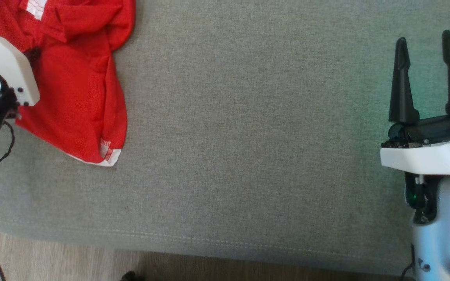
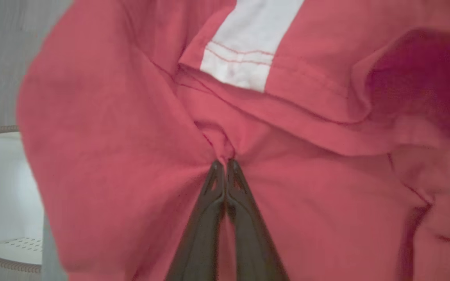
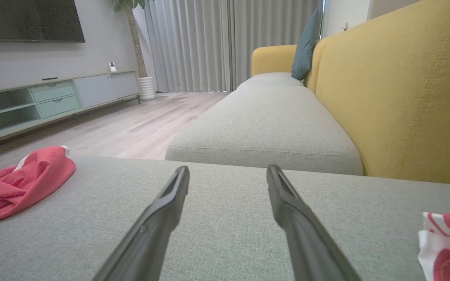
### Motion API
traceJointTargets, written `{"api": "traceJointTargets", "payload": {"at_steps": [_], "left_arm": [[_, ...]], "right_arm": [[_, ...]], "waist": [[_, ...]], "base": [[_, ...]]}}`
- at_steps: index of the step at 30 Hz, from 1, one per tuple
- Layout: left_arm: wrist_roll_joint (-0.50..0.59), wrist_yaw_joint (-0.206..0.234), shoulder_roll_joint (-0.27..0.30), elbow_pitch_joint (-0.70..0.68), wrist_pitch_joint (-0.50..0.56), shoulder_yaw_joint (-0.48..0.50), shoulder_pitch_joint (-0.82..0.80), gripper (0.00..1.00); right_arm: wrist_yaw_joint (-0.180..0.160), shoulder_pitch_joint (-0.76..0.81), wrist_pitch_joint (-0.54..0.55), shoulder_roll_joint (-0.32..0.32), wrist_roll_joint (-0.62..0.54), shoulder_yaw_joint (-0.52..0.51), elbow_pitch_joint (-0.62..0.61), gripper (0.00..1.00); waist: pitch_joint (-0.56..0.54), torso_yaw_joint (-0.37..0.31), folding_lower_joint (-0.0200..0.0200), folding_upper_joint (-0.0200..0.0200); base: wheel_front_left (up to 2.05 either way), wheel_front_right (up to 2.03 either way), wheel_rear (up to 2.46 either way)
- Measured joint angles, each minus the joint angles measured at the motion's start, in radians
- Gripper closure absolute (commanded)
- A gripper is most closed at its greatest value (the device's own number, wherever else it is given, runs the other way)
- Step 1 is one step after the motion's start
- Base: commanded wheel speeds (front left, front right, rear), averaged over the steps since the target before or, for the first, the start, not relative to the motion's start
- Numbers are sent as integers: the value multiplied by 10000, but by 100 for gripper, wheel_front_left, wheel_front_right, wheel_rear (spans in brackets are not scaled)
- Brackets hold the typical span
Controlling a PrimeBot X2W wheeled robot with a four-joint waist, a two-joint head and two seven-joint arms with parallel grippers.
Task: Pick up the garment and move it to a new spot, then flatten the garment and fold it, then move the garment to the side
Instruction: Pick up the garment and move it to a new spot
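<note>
Red garment (image 1: 72, 78) is being pinched by the left gripper (image 2: 225, 166): fingers are being pressed together on a gathered fold, with fabric puckering at the tips. The garment is being supported, crumpled, by the grey seat cushion (image 1: 248, 117) at its left end in the head view, white trim showing at the hem. Right gripper (image 1: 426, 74) is being held spread wide with nothing between the fingers, over the cushion's right side, well apart from the garment. A white basket (image 2: 2, 195) is being glimpsed past the cloth's edge in the left wrist view.
</note>
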Motion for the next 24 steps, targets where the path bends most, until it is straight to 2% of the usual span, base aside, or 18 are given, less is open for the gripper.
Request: {"api": "traceJointTargets", "payload": {"at_steps": [7, 10, 17, 24], "left_arm": [[-355, -4, -107, -104, -2245, -291, -35, 100], [-531, -2, -382, -399, -3106, -430, -80, 100], [-974, 29, -1312, -1066, -3820, -593, -79, 100], [-1269, 815, -2359, -1887, -3973, -466, -78, 100]], "right_arm": [[0, -3, -136, 0, 130, -36, 512, 0], [0, 12, -385, 2, 374, -54, 865, 0], [0, 52, -734, 2, 742, -54, 1459, 0], [0, 80, -993, 4, 1014, 44, 1827, 0]], "waist": [[-667, 21, 0, 0], [-1242, 28, 0, 0], [-2248, -16, -1, 0], [-2928, -437, -1, 1]], "base": [[0, 0, 0], [0, 0, 0], [0, 0, 0], [0, 0, 0]]}}
